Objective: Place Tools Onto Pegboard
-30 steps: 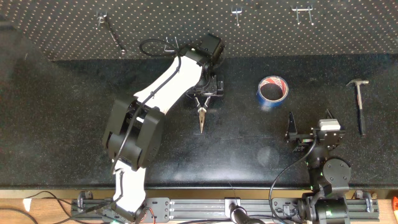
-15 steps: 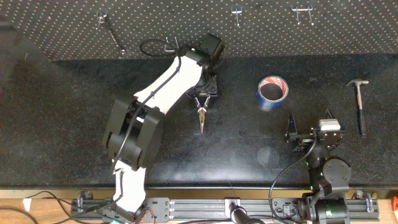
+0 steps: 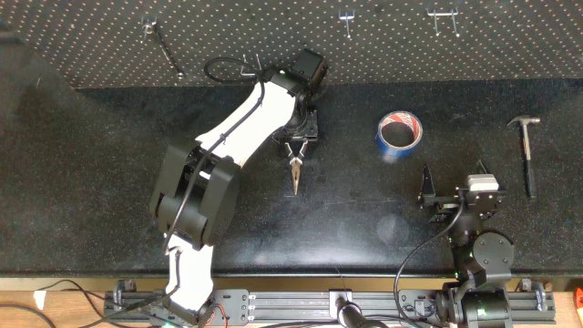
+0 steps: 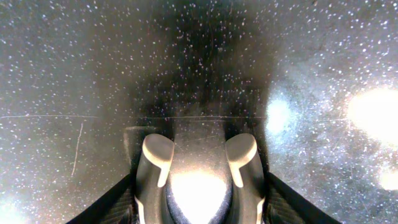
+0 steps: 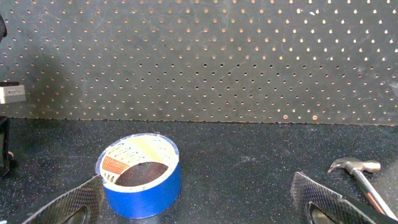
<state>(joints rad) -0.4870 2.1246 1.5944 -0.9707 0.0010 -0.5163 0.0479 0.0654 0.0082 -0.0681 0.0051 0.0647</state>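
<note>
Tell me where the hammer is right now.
In the top view the hammer lies at the far right, beyond the blue tape roll.

A black, speckled, matte tabletop [image 3: 91, 182] is spreading across the whole scene, and bright patches of reflected light [image 4: 376, 109] are glaring on its grainy surface. A dark perforated pegboard panel [image 5: 249, 56] is standing upright along its far edge, serving as the back wall. A light wooden strip [image 3: 273, 282] is running along the near edge.
</note>
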